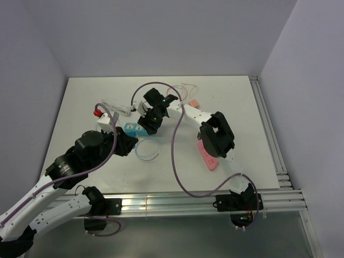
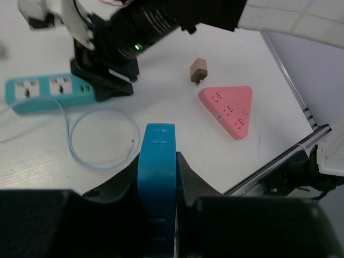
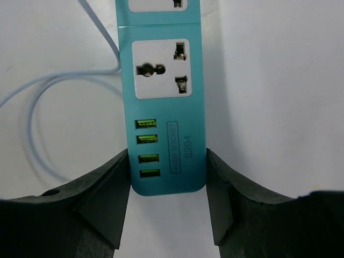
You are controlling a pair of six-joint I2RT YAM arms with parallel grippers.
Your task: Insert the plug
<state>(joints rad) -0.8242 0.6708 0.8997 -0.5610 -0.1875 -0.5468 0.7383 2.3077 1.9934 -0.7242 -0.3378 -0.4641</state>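
My left gripper (image 2: 159, 164) is shut on a blue plug (image 2: 157, 141), which stands up between the jaws above the table. In the top view this gripper (image 1: 128, 144) is just near-left of the teal power strip (image 1: 131, 129). My right gripper (image 3: 167, 174) is shut on the strip's USB end (image 3: 161, 107); both fingers press its sides. The strip's universal sockets face up. In the left wrist view the strip (image 2: 43, 94) lies at the far left with the right gripper (image 2: 105, 80) on its right end.
A pink triangular power strip (image 2: 231, 110) lies to the right, also in the top view (image 1: 208, 156). A brown adapter (image 2: 198, 70) stands behind it. A thin pale cable loop (image 2: 102, 140) lies near the teal strip. A white strip with a red part (image 1: 99, 115) sits far left.
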